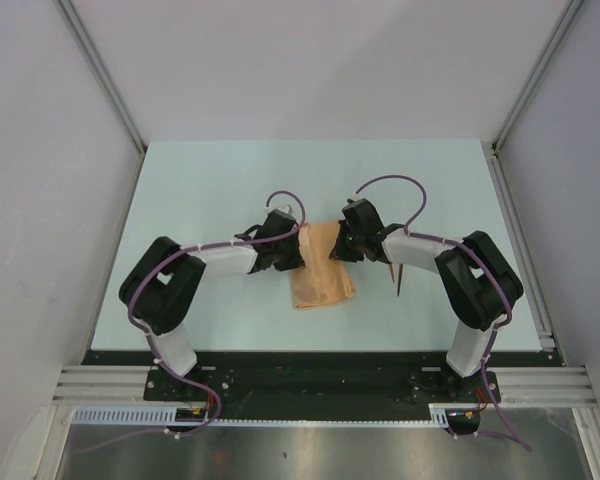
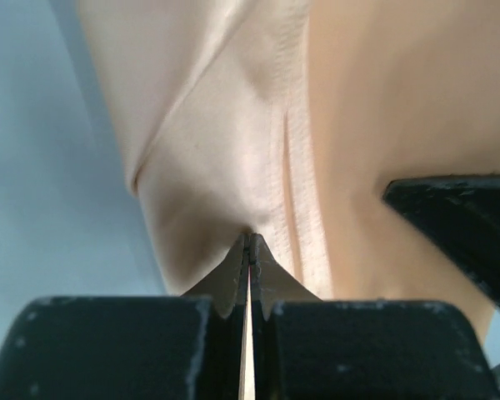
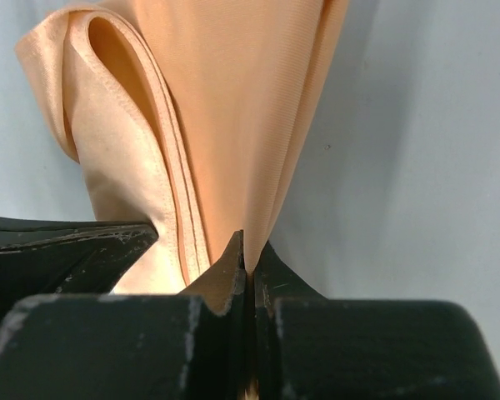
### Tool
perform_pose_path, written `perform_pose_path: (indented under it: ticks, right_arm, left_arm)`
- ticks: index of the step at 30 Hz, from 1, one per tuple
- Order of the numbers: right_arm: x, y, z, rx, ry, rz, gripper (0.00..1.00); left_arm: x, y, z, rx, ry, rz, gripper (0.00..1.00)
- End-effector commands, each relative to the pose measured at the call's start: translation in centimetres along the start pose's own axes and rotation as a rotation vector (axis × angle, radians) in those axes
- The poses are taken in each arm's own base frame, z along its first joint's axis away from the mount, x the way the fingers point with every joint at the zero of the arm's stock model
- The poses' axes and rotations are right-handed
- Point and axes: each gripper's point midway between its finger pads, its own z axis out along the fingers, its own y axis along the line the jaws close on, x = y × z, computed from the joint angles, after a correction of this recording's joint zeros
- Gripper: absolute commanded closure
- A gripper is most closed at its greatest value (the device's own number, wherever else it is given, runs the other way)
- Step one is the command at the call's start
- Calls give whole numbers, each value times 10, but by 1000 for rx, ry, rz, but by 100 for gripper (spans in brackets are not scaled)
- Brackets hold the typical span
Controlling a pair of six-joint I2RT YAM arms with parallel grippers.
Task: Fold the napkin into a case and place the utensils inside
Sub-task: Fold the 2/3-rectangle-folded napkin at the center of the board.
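The peach-orange napkin (image 1: 321, 282) lies mid-table, folded into a longish band of layers. My left gripper (image 1: 292, 250) is at its far left edge and my right gripper (image 1: 342, 247) at its far right edge. In the left wrist view my left gripper (image 2: 252, 242) is shut, pinching a bunched fold of the napkin (image 2: 233, 150). My right gripper (image 3: 248, 250) is shut on a thin edge of the napkin (image 3: 225, 108), whose hemmed layers curl open to the left. The reddish-brown utensils (image 1: 397, 277) lie right of the napkin, partly hidden under my right arm.
The pale green table (image 1: 210, 180) is walled by grey panels on the left, right and back. The other arm's black finger shows at the edge of each wrist view (image 2: 458, 221) (image 3: 58, 250). Purple cables (image 1: 390, 185) arch over both wrists.
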Motion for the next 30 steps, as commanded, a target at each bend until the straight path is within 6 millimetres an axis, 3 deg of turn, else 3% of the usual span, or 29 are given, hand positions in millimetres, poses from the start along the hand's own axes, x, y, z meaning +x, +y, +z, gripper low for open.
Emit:
perform_pose_path:
  ticks: [1,16,19,23,24,26,30]
  right_arm:
    - [-21,17,-11,-48,-61,4,100]
    - [-16,18,-9,-54,-47,1,100]
    - [-16,16,-11,-43,-45,-1,100]
    - [-20,17,-13,-36,-59,-21,100]
    - [-20,15,-13,-31,-56,-23,100]
    - [-23,17,-13,-27,-60,-39,100]
    - [-25,19,-12,-17,-56,-75,100]
  left_arm:
    - [-6,-24,9,66,15,1,100]
    - [-9,-39,22,108,28,9,100]
    - [-21,-48,4,133,-12,20,98]
    - [-35,-48,-33,132,-81,22,78]
    - [-36,-47,-40,129,-90,21,77]
    - [-38,-37,-54,103,-113,2,77]
    - [-28,-7,-52,37,-117,-26,90]
